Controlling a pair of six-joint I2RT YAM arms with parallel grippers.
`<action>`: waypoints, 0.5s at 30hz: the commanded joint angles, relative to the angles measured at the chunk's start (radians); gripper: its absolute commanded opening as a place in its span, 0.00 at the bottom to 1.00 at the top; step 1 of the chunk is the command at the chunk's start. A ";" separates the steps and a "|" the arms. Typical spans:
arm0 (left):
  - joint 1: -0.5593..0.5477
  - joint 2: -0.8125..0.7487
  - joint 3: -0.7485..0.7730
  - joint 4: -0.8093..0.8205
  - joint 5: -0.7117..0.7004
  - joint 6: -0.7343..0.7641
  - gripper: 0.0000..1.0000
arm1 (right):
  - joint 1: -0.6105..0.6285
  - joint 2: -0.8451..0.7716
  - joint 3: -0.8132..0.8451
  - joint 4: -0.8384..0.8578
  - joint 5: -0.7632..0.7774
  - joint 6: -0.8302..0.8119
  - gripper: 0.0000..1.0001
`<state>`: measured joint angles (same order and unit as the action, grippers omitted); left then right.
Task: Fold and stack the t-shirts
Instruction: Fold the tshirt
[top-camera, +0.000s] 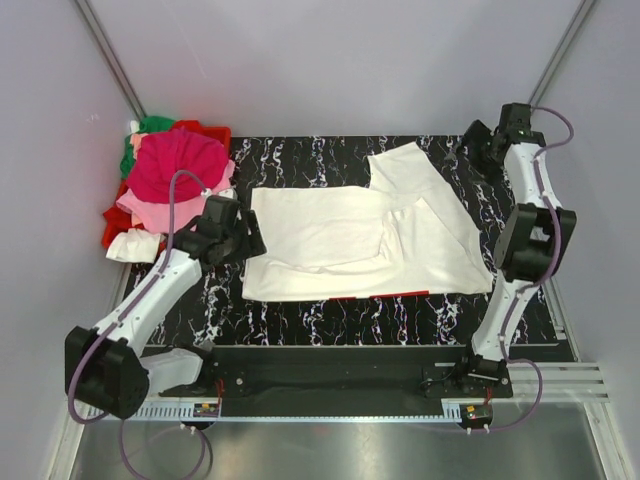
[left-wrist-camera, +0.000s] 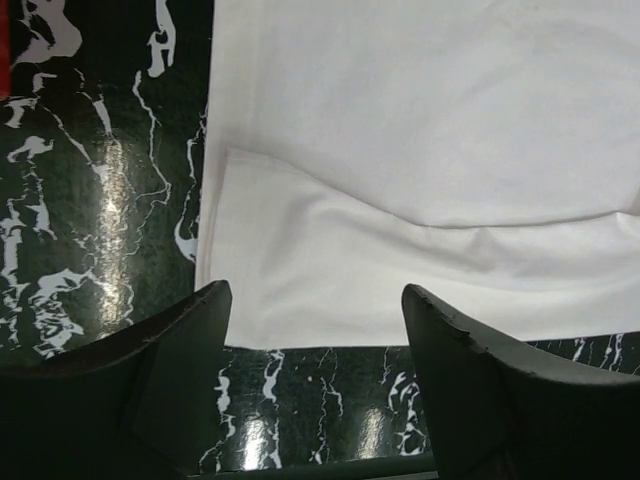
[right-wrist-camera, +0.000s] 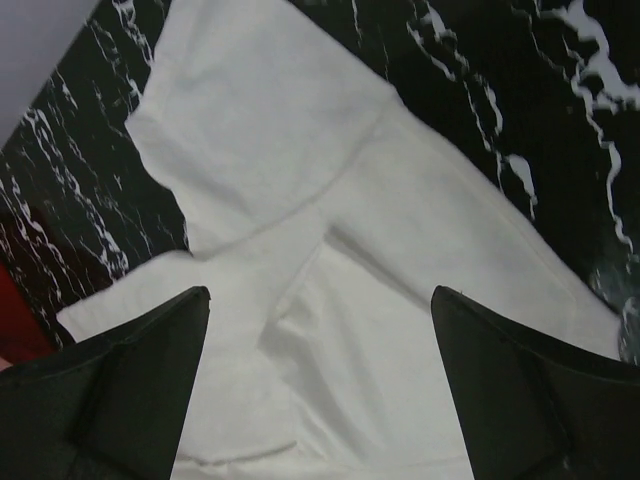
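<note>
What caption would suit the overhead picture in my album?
A robot's left hand and right hand, both open, flank a partly folded white t-shirt on a marbled table, colourful shirts heaped nearby.

No writing, brand, number or sign can be read in any view. The white t-shirt (top-camera: 360, 235) on the tabletop (top-camera: 300, 160) shows plain cloth; the thin red strip (top-camera: 405, 294) at its near edge is too small to make out.

A partly folded t-shirt (top-camera: 340, 245) lies flat in the middle of the table (top-camera: 300, 320), between the two arms. The left gripper (left-wrist-camera: 315, 295) hangs over its left edge and the right gripper (right-wrist-camera: 320, 295) just beyond its far right edge. More t-shirts (top-camera: 175, 170) are heaped on a bin (top-camera: 112, 228) at the far left corner.
</note>
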<state>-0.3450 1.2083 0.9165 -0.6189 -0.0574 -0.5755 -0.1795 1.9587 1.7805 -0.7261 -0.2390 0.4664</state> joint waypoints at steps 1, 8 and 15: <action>-0.002 -0.093 0.010 -0.064 -0.061 0.091 0.74 | 0.026 0.254 0.359 -0.030 -0.028 -0.025 1.00; -0.005 -0.234 -0.087 -0.099 0.013 0.091 0.74 | 0.046 0.764 1.030 -0.066 -0.077 -0.020 1.00; -0.005 -0.295 0.001 -0.237 -0.042 0.144 0.75 | 0.069 0.908 1.046 0.185 -0.062 0.060 1.00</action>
<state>-0.3458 0.9623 0.8593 -0.7994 -0.0586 -0.4755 -0.1249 2.8117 2.7220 -0.6380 -0.2867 0.4839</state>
